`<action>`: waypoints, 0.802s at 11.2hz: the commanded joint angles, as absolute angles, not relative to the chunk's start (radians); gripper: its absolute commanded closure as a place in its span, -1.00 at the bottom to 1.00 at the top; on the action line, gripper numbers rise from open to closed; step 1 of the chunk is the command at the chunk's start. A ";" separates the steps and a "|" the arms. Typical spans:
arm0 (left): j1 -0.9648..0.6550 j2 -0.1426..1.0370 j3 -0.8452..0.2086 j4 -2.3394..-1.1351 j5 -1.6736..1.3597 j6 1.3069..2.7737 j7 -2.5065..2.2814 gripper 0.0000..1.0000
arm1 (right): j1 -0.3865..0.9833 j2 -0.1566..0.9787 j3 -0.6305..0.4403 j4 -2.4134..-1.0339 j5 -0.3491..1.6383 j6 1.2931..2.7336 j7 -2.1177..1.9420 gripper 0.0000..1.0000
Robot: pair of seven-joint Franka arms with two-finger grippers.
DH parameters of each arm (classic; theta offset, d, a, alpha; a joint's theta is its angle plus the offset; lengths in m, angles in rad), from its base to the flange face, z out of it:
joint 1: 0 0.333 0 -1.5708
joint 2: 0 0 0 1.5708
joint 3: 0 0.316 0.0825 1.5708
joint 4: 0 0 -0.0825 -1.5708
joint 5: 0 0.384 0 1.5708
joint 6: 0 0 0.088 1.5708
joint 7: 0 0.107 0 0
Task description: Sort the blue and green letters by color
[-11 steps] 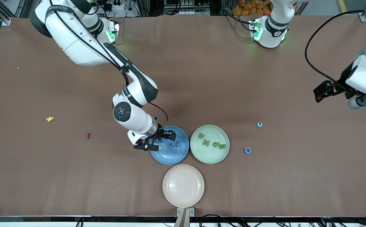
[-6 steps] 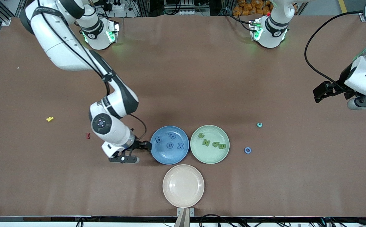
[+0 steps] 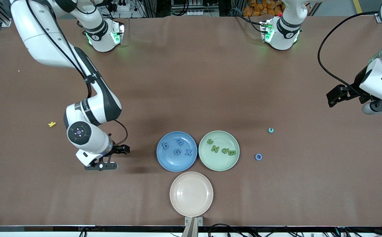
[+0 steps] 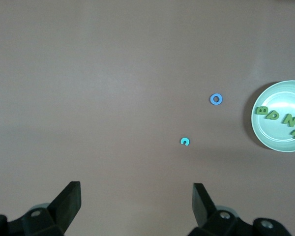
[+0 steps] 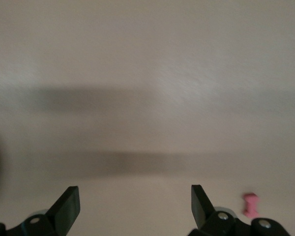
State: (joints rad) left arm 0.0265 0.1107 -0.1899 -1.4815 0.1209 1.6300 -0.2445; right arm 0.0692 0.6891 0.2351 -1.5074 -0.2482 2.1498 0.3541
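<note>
Over bare table toward right arm's end, right gripper [image 3: 116,157] hangs beside blue plate [image 3: 165,161], fingers spread, nothing between them. Blue letters [image 3: 178,147], four, lie in blue plate. Green letters [image 3: 221,148], four, lie in green plate [image 3: 218,166] just beside it. Blue ring letter [image 3: 258,157] and small teal letter [image 3: 271,130] lie loose on table toward left arm's end. Left gripper [image 4: 136,199] waits high over that end, fingers wide apart, empty.
</note>
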 commanded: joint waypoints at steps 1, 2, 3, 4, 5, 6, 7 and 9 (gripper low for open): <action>0.032 0.101 -0.192 -1.488 0.100 1.629 -0.255 -1.00 | 0.017 0.441 0.233 -1.809 -0.261 2.178 0.319 -1.00; 0.032 0.101 -0.192 -1.488 0.098 1.629 -0.256 -1.00 | 0.011 0.376 0.235 -1.892 -0.256 2.178 0.316 -1.00; 0.031 0.101 -0.192 -1.488 0.098 1.629 -0.259 -1.00 | 0.000 0.304 0.239 -1.972 -0.250 2.180 0.314 -1.00; 0.029 0.103 -0.195 -1.486 0.097 1.629 -0.261 -1.00 | -0.015 0.232 0.248 -2.038 -0.238 2.178 0.310 -1.00; 0.029 0.103 -0.196 -1.486 0.097 1.631 -0.261 -1.00 | -0.024 0.177 0.253 -2.072 -0.223 2.169 0.272 -1.00; 0.031 0.103 -0.196 -1.486 0.084 1.632 -0.259 -1.00 | -0.034 0.137 0.253 -2.078 -0.171 2.123 0.211 -1.00; 0.031 0.104 -0.196 -1.488 0.065 1.632 -0.259 -1.00 | -0.044 0.108 0.239 -2.059 -0.093 2.049 0.130 -1.00; 0.031 0.104 -0.196 -1.486 0.063 1.632 -0.259 -1.00 | -0.045 0.081 0.174 -1.953 -0.041 1.947 0.016 -1.00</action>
